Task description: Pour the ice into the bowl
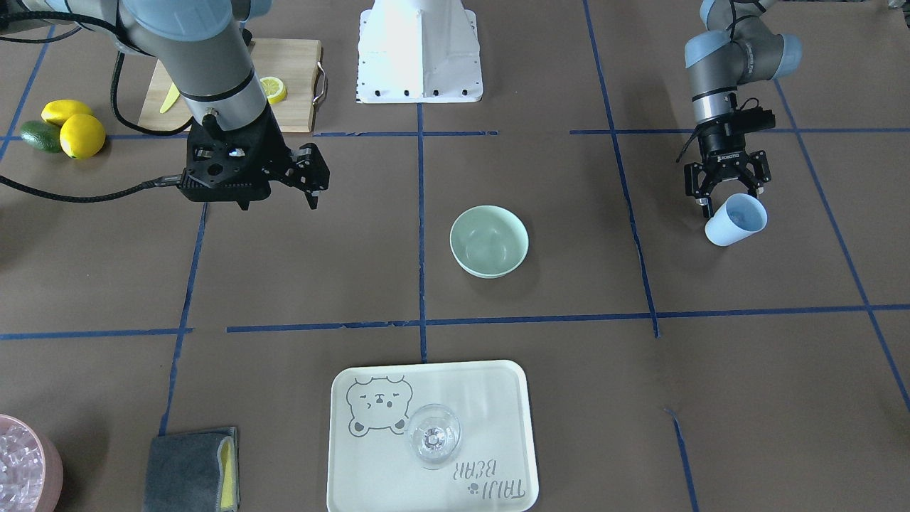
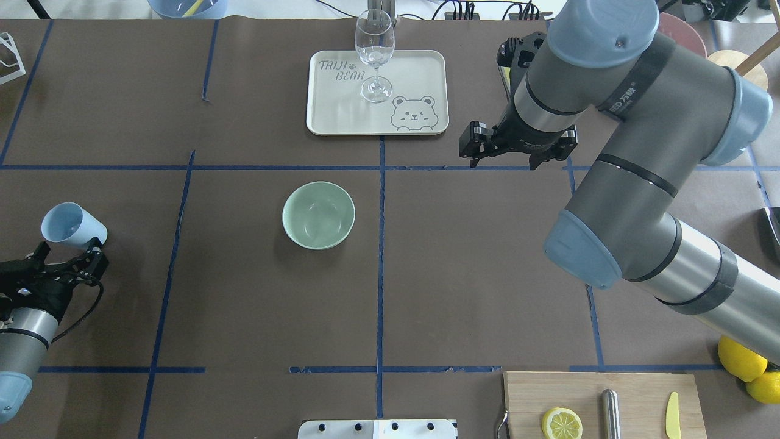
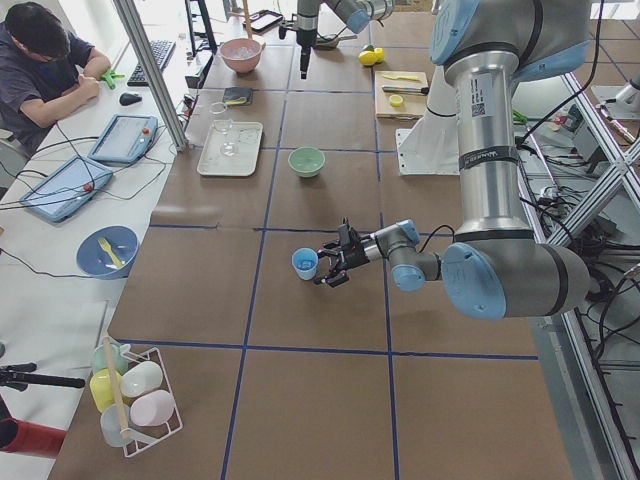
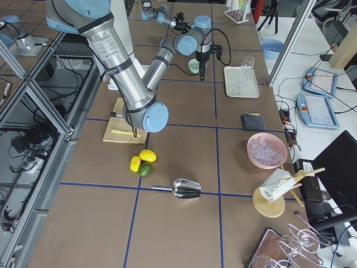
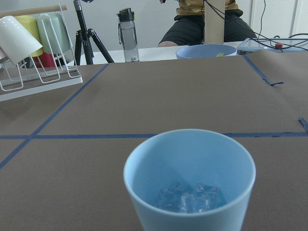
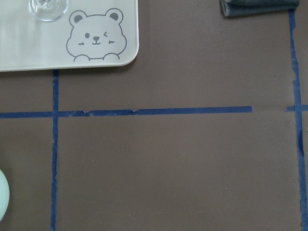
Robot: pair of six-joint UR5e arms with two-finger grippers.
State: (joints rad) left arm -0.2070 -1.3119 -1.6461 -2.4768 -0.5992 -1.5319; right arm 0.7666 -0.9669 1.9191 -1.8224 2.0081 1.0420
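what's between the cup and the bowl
Between the cup and bowl there is only bare table, crossed by one blue tape line; the overhead view shows it.

The table is covered in matt brown paper crossed by blue tape, and the bowl on it is smooth and matt. Clear, glassy ice is seen in a smooth plastic-looking cup. Beyond the bowl from the robot, a glossy clear glass is set on a smooth tray
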